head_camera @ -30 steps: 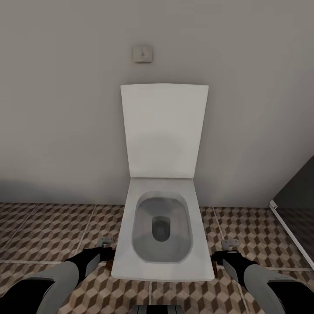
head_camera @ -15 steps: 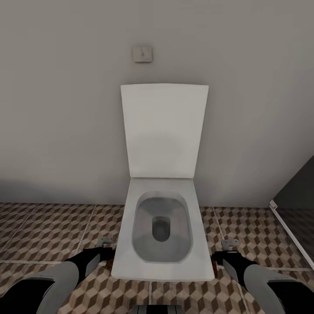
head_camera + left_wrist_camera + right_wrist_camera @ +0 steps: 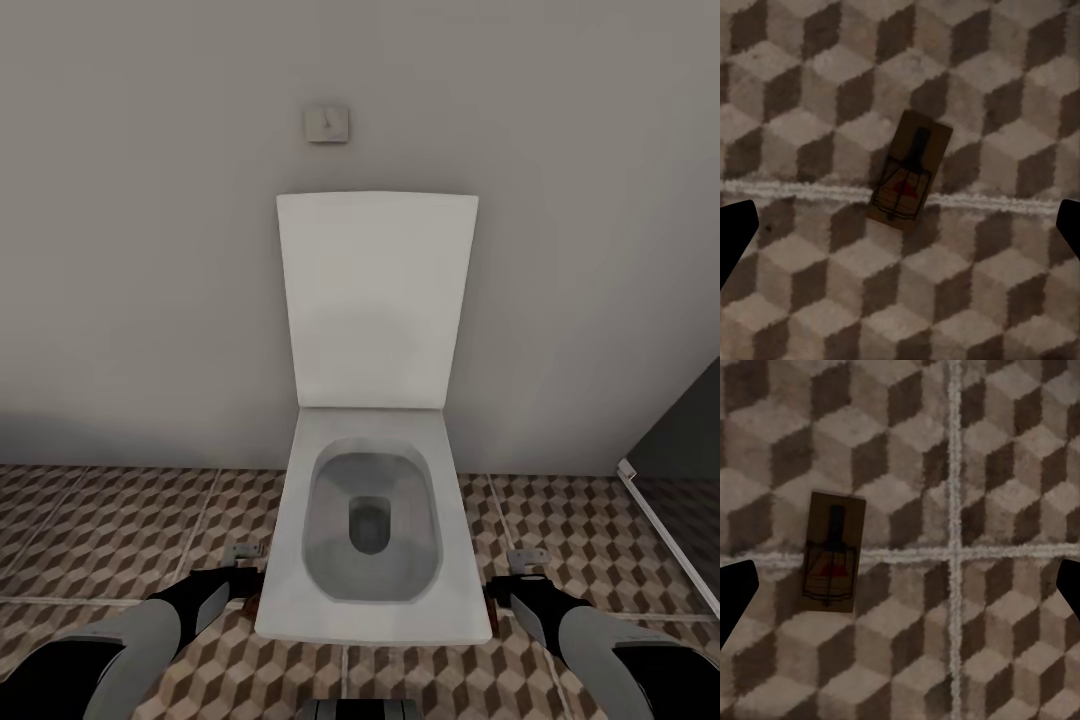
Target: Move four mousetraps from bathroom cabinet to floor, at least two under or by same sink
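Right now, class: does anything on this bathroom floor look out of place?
Yes. Two mousetraps lie on the cube-patterned floor tiles, each across a grout line. They sit by the toilet, with no sink in sight.

Dim, even light, a soft shadow low on the wall (image 3: pixel 90 420), both wrist views blurry.

Cube-patterned bathroom floor (image 3: pixel 120 520) of brown, beige and white tiles with thin grey grout lines. Standing on it against the wall, between the left gripper (image 3: pixel 243 570) and the right gripper (image 3: pixel 520 575): a white toilet (image 3: pixel 372 600), lid raised. Lying flat below the left gripper, straddling a grout line, askew to it: one mousetrap (image 3: pixel 909 177). Below the right gripper, off centre toward one fingertip (image 3: pixel 735 596), across a grout line beside a grout crossing: another mousetrap (image 3: pixel 832 551).
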You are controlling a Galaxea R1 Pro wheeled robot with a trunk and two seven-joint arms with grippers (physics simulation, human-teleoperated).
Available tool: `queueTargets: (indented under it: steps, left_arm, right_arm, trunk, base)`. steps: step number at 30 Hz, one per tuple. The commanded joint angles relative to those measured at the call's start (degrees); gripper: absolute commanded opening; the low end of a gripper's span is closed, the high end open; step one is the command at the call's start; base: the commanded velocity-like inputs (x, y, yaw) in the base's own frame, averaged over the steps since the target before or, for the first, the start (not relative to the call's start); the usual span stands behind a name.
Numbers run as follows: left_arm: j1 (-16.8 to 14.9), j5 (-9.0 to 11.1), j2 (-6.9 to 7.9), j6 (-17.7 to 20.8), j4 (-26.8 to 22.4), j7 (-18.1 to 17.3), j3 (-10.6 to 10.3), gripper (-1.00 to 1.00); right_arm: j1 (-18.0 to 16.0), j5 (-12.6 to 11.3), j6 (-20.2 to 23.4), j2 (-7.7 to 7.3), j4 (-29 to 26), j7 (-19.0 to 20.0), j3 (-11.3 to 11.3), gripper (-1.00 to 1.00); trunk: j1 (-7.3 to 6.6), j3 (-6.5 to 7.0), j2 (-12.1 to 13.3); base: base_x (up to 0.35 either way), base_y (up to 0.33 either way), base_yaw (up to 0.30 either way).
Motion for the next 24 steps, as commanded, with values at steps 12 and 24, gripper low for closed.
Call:
queueTargets:
  steps: [12,24]
  left_arm:
    - [0.0,0.49,0.04,0.36,-0.11,0.17,-0.34,1.0]
    - [0.0,0.49,0.08,0.37,-0.11,0.17,-0.34,1.0]
  right_arm:
    - [-0.05,0.21,0.23,0.01,0.06,-0.14,0.29,1.0]
    - [-0.05,0.23,0.23,0.03,0.06,-0.14,0.29,1.0]
  trunk:
    - [-0.01,-0.04,-0.02]
    - [-0.01,-0.04,-0.02]
  base:
    - [-0.064,0.0,0.0]
    - [-0.309,0.0,0.0]
